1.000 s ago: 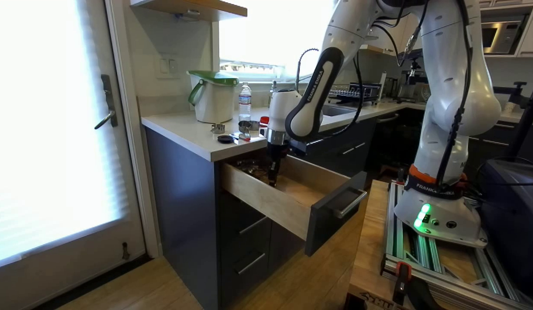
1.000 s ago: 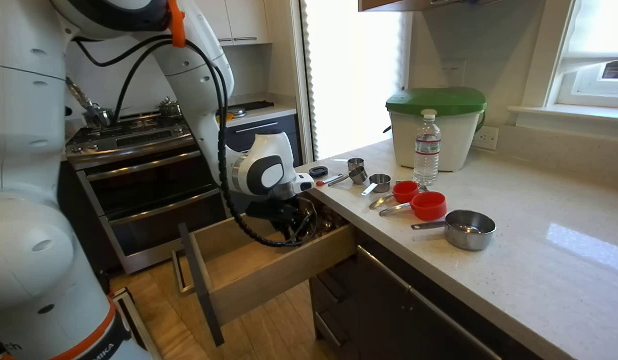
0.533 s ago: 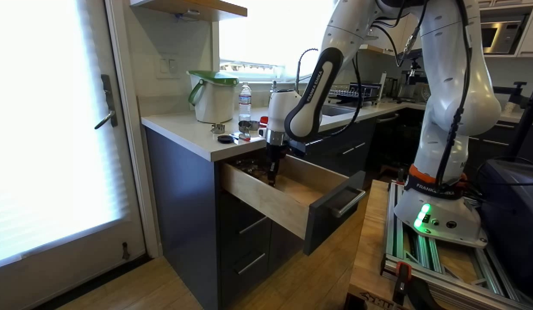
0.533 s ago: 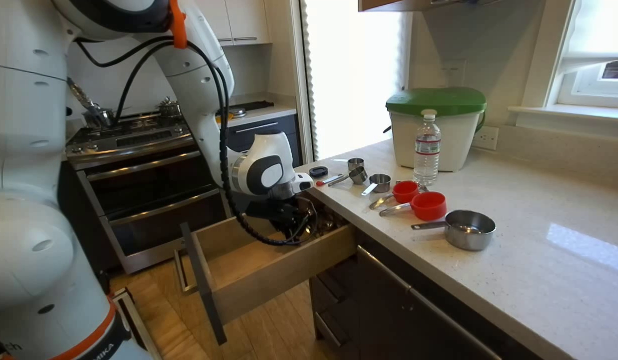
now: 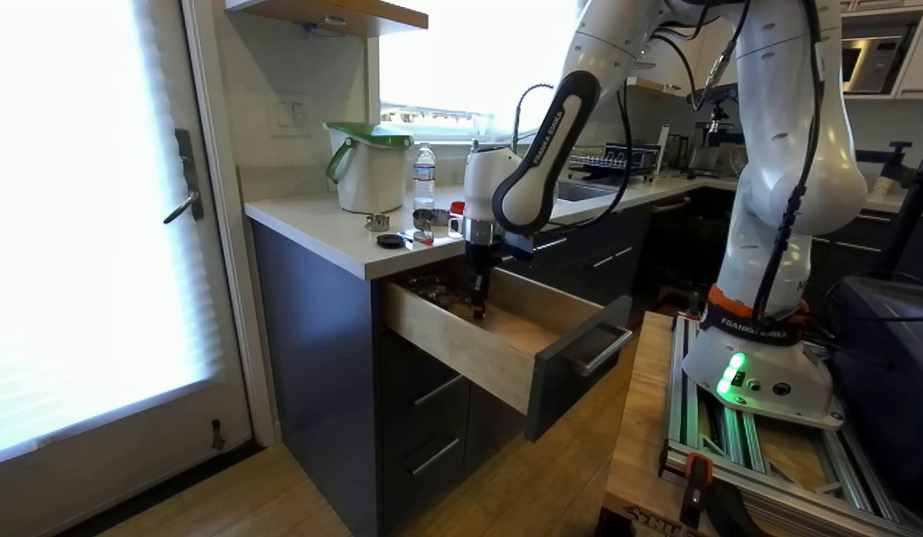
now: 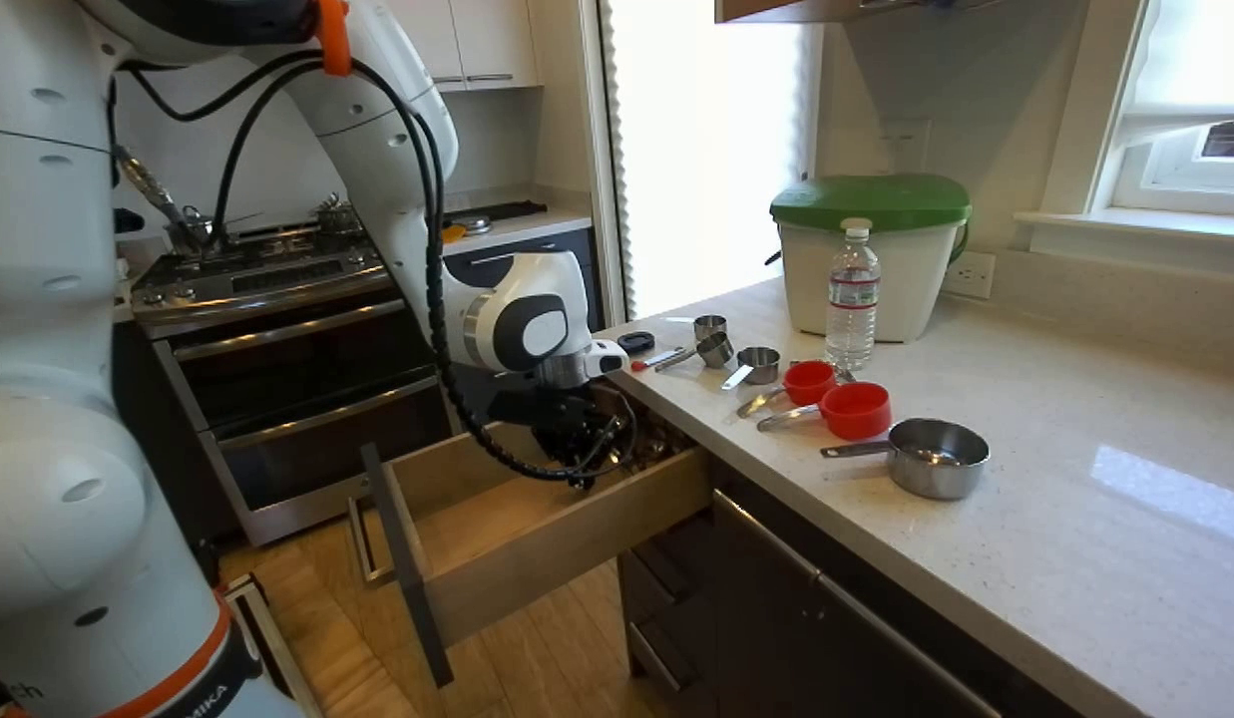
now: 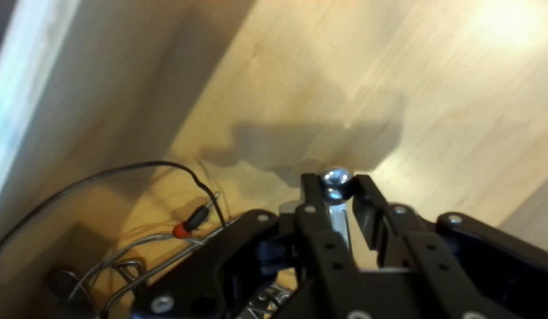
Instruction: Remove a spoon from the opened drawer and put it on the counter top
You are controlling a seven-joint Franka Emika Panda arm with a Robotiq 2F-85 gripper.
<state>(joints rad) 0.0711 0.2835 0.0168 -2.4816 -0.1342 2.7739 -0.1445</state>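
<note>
Below one worktop [image 5: 319,230] edge, the almost-closed claw [image 7: 336,179] pinches what seems the spoon [image 7: 339,217] by its rounded tip, so smooth metal could slip during lifting

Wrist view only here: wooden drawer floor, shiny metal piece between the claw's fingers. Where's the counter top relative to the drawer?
Observer: The drawer is pulled out from under the edge of the counter top; both exterior views show it.
Operator: What's on the slab?
Observer: Among other things, steel measuring cups and two red cups, seen in an exterior view.
Operator: Anything tall up there to steer around?
Observer: Yes, a clear bottle stands upright near a green-lidded bin.
</note>
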